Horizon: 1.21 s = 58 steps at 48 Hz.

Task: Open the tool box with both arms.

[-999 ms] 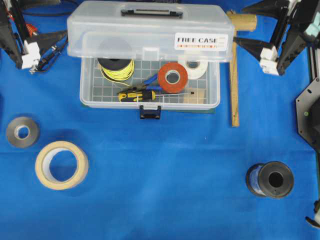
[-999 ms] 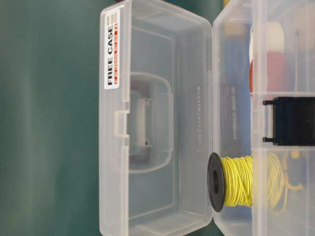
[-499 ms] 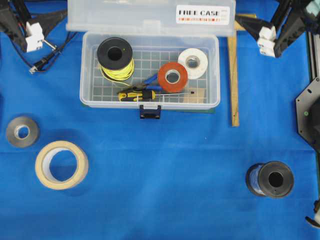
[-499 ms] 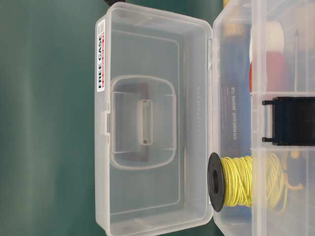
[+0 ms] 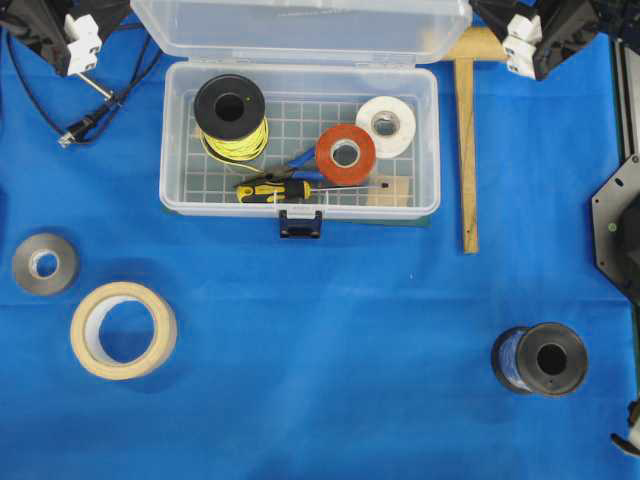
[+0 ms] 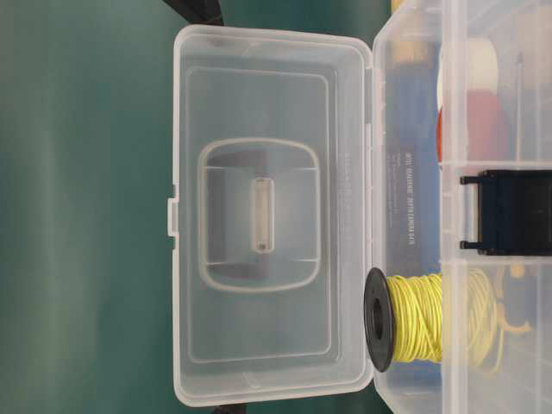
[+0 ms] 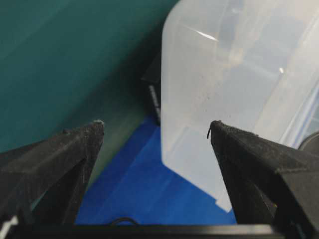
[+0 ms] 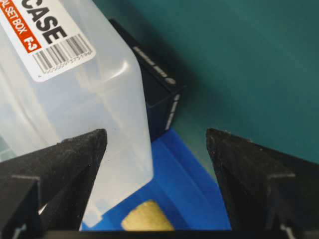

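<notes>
Swung further back since a second ago, the clear plastic tool box (image 5: 300,140) lid stands upright; we see both end effectors, left (image 7: 154,130) and right (image 8: 155,135), released beside it, grid-patterned base on the blue bench (image 5: 330,340).

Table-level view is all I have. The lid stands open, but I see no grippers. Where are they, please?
Observer: The left gripper is at the left end of the lid, the right gripper at its right end.
Operator: Do they hold it?
Observer: No. Both wrist views show the jaws wide open, clamping nothing.
Operator: Does anything lie in front of the box?
Observer: Yes: a masking tape roll, a grey roll and a black spool.
</notes>
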Each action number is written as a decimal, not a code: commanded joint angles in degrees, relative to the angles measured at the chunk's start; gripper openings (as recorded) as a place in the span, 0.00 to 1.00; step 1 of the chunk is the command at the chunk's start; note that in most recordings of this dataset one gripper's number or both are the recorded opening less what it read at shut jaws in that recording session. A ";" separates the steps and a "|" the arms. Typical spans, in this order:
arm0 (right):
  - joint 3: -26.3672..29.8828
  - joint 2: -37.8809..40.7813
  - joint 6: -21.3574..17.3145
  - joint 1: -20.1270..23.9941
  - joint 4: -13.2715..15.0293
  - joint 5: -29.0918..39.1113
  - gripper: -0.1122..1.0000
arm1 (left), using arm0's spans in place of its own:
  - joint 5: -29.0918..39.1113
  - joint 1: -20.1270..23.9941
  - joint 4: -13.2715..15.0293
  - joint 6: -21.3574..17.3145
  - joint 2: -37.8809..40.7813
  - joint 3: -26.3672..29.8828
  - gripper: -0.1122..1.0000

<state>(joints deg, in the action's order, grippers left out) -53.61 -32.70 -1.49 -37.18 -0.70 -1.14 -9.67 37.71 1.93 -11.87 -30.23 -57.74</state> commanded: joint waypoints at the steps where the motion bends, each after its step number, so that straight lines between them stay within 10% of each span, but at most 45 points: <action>1: 1.67 1.05 0.09 -0.18 -0.09 -0.44 0.84 | -0.35 0.62 0.09 -0.09 0.35 1.67 0.89; 58: -2.46 -5.89 -0.26 -4.13 -0.26 5.36 0.84 | 4.04 4.04 0.09 0.53 -6.68 -2.37 0.89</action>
<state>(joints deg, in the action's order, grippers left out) -56.95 -38.76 -1.49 -42.19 -0.79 4.31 -5.54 42.28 1.93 -11.69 -36.65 -60.73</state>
